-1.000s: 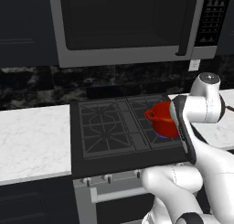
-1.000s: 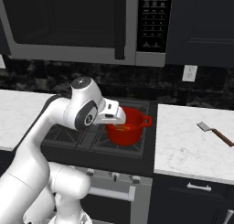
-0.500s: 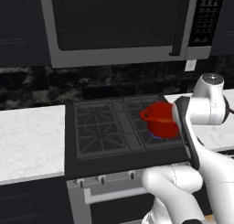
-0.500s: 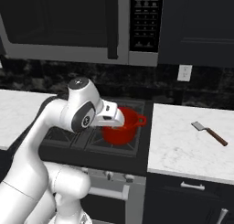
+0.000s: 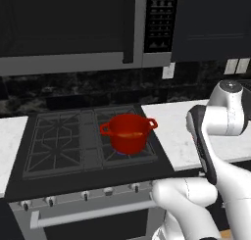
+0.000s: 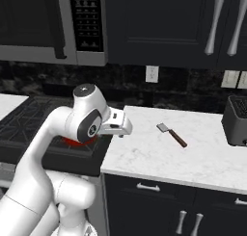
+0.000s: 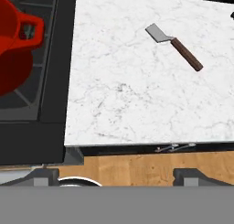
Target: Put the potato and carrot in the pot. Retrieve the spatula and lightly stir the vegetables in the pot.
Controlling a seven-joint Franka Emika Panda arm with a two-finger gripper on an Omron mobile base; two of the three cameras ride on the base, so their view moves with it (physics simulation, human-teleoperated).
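End effector (image 7: 116,173) wide open, empty

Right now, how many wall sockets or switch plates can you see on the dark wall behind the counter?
2: a single white outlet above the counter behind the spatula, and a double plate further right, above the toaster. The microwave or the arm may hide others.

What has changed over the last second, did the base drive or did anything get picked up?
The base drove to the right: both base views shifted, so the stove slid left and the spatula came toward the middle of the right base view. Nothing was grasped or let go. The pot stays on its burner, the spatula flat on the counter.
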